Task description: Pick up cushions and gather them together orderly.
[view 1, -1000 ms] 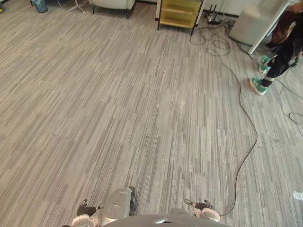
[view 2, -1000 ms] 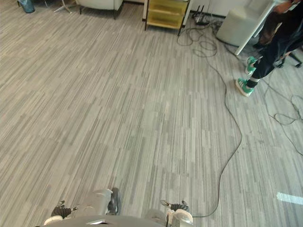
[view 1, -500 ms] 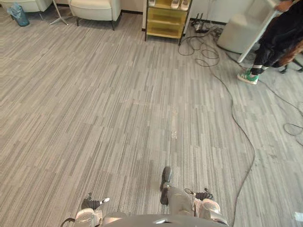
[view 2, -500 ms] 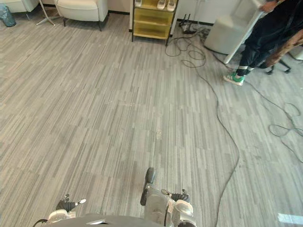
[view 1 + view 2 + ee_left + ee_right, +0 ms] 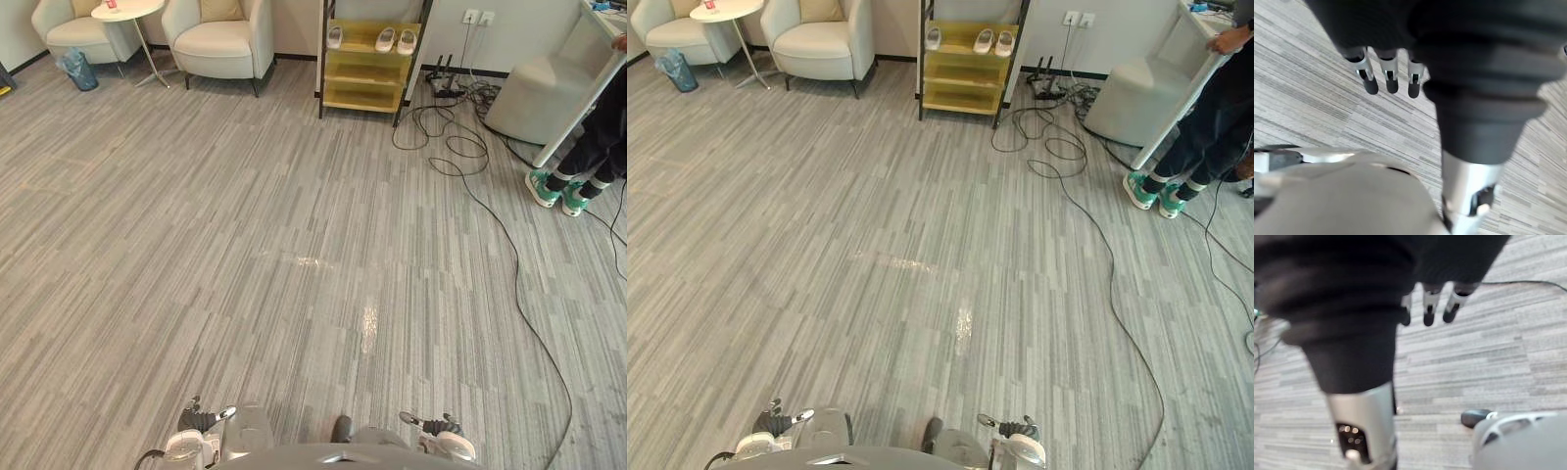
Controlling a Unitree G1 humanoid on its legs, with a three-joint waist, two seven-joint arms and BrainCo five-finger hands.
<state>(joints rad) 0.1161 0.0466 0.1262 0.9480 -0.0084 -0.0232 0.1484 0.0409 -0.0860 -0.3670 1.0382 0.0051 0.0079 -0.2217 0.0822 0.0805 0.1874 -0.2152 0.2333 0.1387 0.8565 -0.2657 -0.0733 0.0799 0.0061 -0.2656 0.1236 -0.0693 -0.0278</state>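
Observation:
A tan cushion point(image 5: 221, 9) leans against the back of a cream armchair point(image 5: 217, 44) at the far side of the room. Another tan cushion point(image 5: 86, 7) rests in the armchair point(image 5: 71, 29) further left. My left hand point(image 5: 1386, 78) hangs over the grey striped floor with its fingers straight and nothing in them. My right hand point(image 5: 1429, 308) hangs the same way over the floor, fingers straight and holding nothing. Both hands are far from the cushions.
A round white side table point(image 5: 127, 12) stands between the armchairs, with a blue bag point(image 5: 78, 70) on the floor in front of the left armchair. A yellow shelf point(image 5: 370, 69) holds shoes. Black cables point(image 5: 490, 215) trail across the right floor. A person point(image 5: 588, 157) stands by a white pouf point(image 5: 534, 98).
The whole picture has shifted, so the camera moved: armchairs, side table and shelf now show lower and more fully. The person at the right has stepped and now stands with feet together.

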